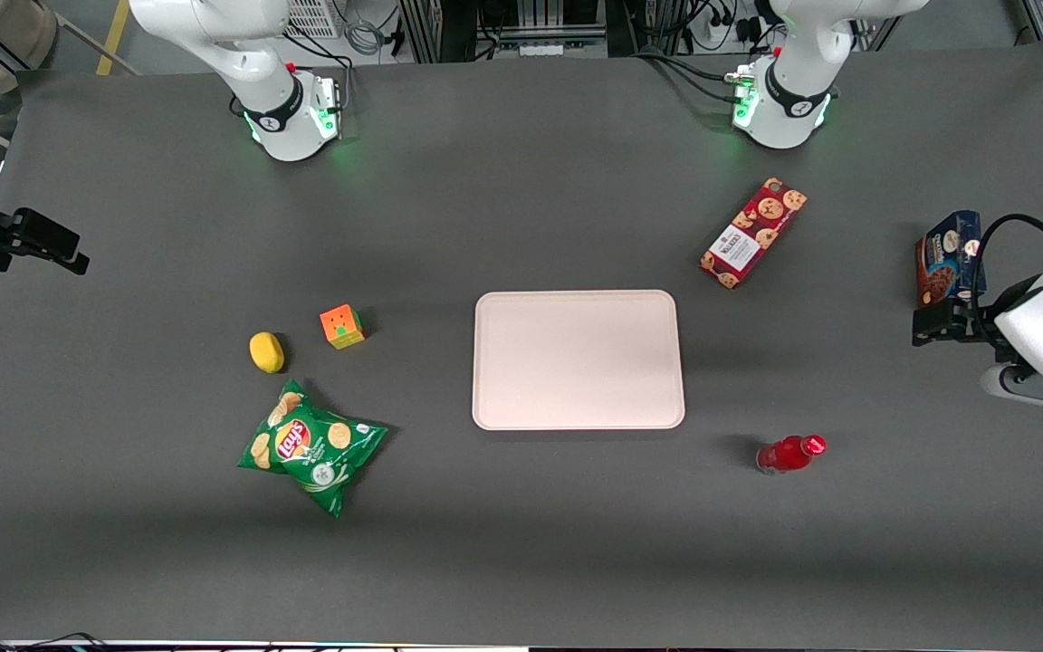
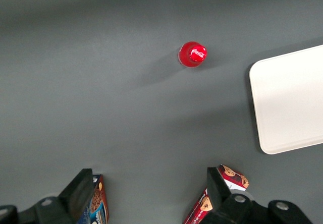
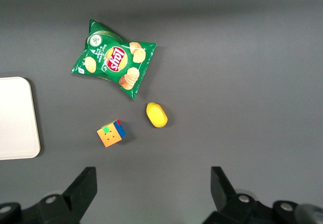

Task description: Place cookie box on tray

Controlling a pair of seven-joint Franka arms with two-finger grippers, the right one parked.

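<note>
**Approach to the cookie box, nothing yet grasped**

Reach was the step I judged to be in hand: my hand (image 2: 149, 196) hung above the worktop (image 1: 521, 561) at the working arm's end, its two fingers (image 2: 81, 188) spread wide with only bare grey surface between them. It held nothing.

The cookie box (image 1: 949, 257), dark blue with a brown cookie picture, stood at the working arm's end of the worktop, just beside my wrist in the front view and partly hidden by the arm's cable. In the left wrist view only a sliver of it showed, close against one finger; I could not tell whether they touched. The longer red box (image 1: 754, 233) printed with cookies lay apart from it, between the cookie box and the tray, and its end peeked past my other finger. That one was not my target.

The tray (image 1: 578, 359) lay flat at the middle of the worktop, well apart from the cookie box, with nothing on it. A red bottle (image 1: 790, 453) stood nearer the front camera than the tray, toward my end.

Next, as I judged it, I had to shift the hand sideways to centre the cookie box between the fingers, come down, and close across its narrow faces. The carry to the tray would then have to pass clear of the red box and the bottle.
</note>
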